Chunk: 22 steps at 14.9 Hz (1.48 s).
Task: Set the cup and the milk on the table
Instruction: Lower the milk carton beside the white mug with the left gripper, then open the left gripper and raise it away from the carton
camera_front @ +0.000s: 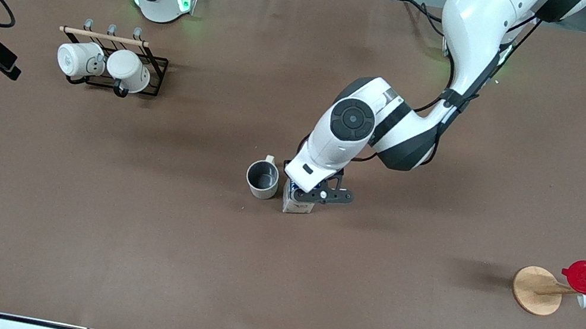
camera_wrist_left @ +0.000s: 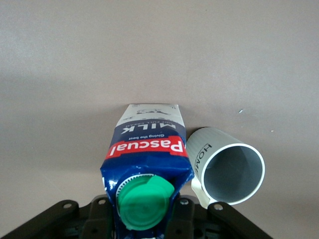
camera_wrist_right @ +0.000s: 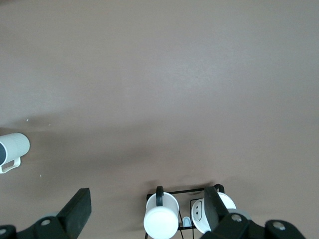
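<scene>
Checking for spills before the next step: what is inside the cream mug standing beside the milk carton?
The cup shows only its bare dark grey interior, with no liquid or object visible. It stands on the table beside the milk; part of its bottom is hidden by its own wall.

The milk (camera_wrist_left: 147, 164) carton carries the brand "Pascual" in white letters on its red band. On the dark blue panel beside that band stands "MILK" in large white capitals, with a smaller white line next to it too fine to read. The cup (camera_wrist_left: 227, 167), standing just beside the carton, shows dark capitals on its cream wall, beginning "HOM"; the rest curves out of sight.
</scene>
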Each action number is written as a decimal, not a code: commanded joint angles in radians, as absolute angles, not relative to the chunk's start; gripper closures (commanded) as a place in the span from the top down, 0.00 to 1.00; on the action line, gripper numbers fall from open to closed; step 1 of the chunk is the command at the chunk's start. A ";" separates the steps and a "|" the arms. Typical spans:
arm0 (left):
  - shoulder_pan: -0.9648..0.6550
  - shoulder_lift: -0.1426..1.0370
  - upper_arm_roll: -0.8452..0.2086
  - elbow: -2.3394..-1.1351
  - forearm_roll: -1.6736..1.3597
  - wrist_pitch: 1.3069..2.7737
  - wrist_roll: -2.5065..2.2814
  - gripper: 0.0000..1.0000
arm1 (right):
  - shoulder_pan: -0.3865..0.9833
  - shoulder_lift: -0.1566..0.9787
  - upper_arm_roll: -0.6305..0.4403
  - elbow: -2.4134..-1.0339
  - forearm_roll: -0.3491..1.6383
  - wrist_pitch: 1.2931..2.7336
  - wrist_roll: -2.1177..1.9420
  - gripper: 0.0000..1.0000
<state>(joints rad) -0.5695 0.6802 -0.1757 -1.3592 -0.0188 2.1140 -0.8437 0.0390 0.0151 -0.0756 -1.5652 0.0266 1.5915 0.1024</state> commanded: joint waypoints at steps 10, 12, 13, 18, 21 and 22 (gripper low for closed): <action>-0.569 0.617 -0.129 -1.261 0.006 1.999 -0.848 1.00 | 0.032 0.003 -0.069 -1.491 0.037 1.491 0.086 1.00; -0.568 0.540 -0.074 -1.261 0.032 1.971 -0.838 1.00 | 0.032 0.003 -0.069 -1.493 0.037 1.486 0.087 1.00; -0.561 0.508 -0.063 -1.267 0.076 1.965 -0.821 1.00 | 0.031 0.003 -0.071 -1.493 0.035 1.488 0.086 1.00; -0.442 0.356 -0.061 -1.270 0.212 1.780 -0.729 1.00 | 0.017 0.002 -0.071 -1.471 0.029 1.422 0.097 1.00; -0.346 0.266 -0.063 -1.272 0.193 1.651 -0.547 1.00 | 0.014 0.002 -0.072 -1.447 0.028 1.417 0.089 1.00; -0.295 0.238 -0.064 -1.272 0.158 1.603 -0.484 1.00 | 0.011 0.003 -0.072 -1.448 0.029 1.417 0.089 1.00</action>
<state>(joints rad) -0.3666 0.3077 -0.0563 -1.2425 0.1882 1.6724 -0.5856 0.0274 0.0073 -0.0786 -1.4580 0.0282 1.4322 0.0995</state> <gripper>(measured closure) 0.000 0.000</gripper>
